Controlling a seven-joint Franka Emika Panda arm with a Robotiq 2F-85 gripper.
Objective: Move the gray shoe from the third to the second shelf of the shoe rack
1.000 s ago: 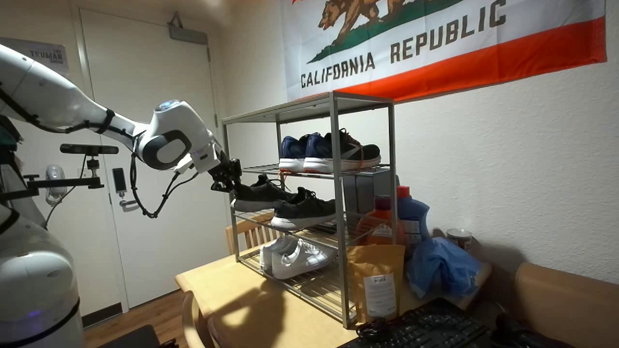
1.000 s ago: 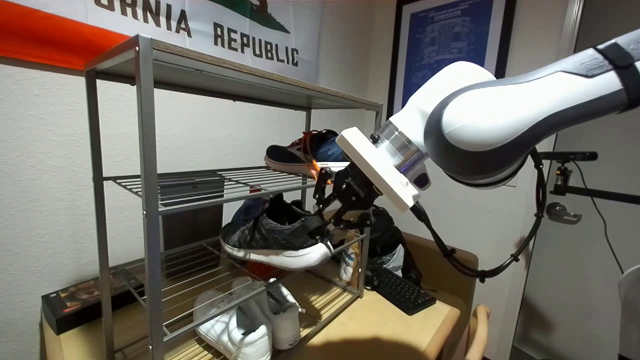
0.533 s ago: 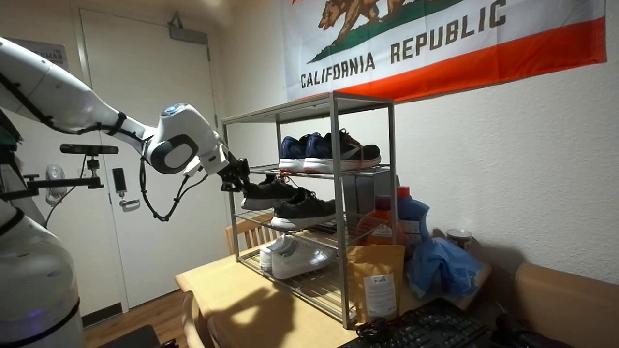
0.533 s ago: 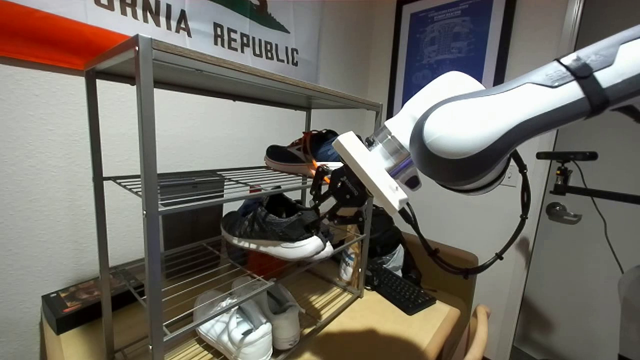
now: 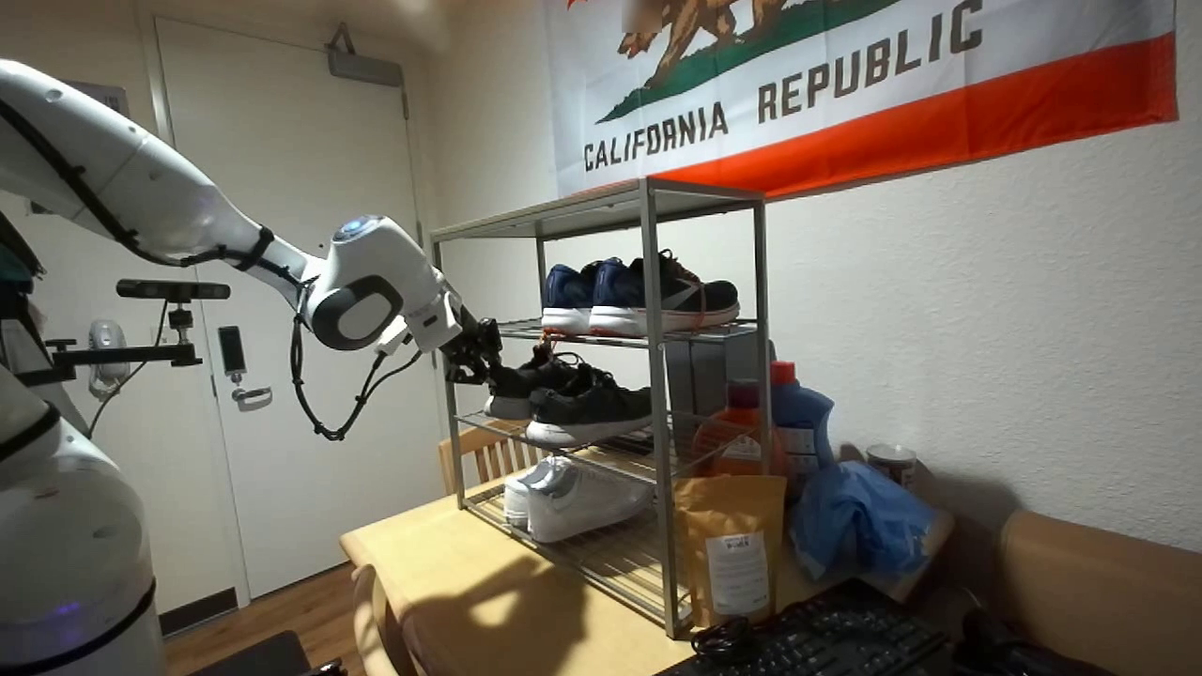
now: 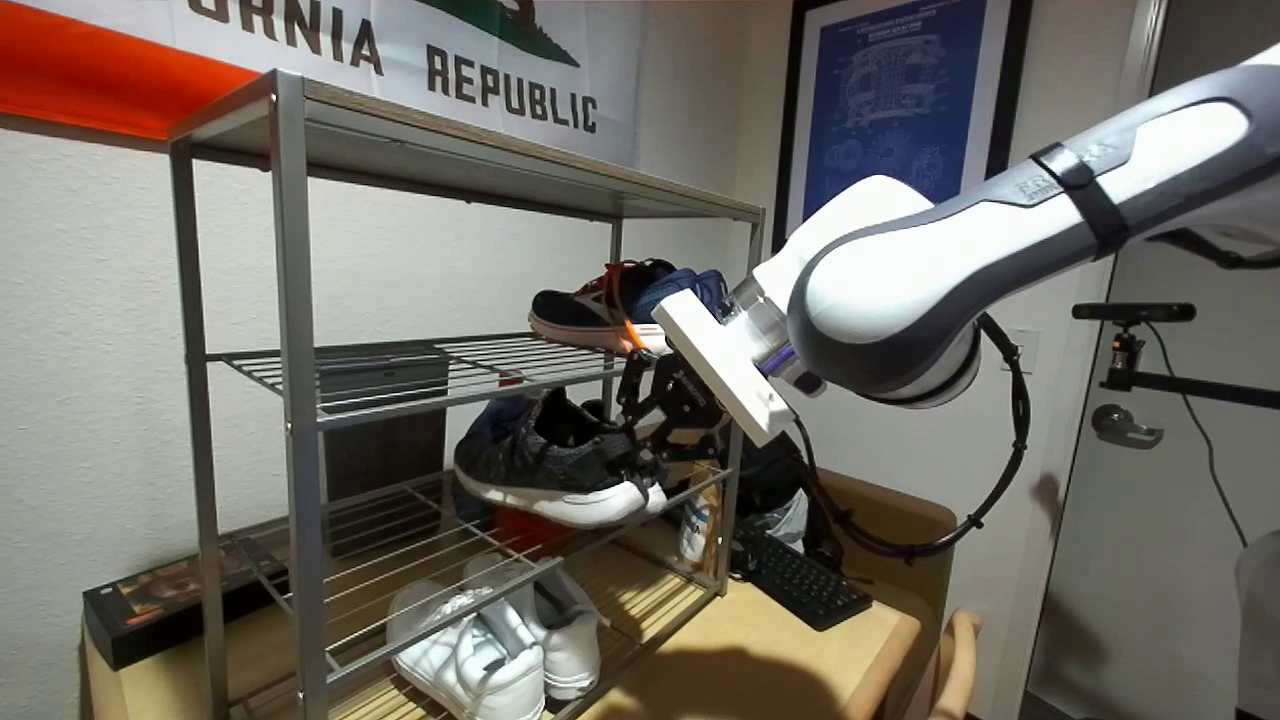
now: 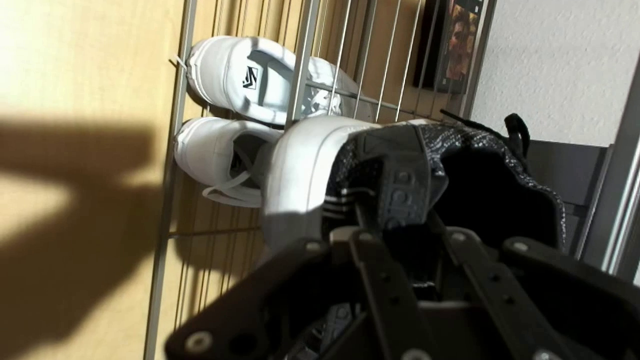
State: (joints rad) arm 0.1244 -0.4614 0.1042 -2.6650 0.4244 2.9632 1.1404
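Close up, in the wrist view, the gripper (image 7: pixel 401 216) shows at six o'clock, its fingers (image 7: pixel 385 280) only slightly parted, pinching the heel of the dark gray shoe (image 7: pixel 407 170). That shoe is over the middle wire shelf (image 6: pixel 380 653) of the shoe rack (image 5: pixel 666 526); whether its sole touches the wires cannot be told. In an exterior view, a similar shoe (image 5: pixel 590 413) sits on that shelf, at four o'clock from the gripper. White sneakers (image 5: pixel 584 502) stand one shelf down at five o'clock, navy running shoes (image 5: pixel 616 293) one shelf up at two. Beyond the rack, a California flag (image 5: pixel 864 103) spreads toward two o'clock.
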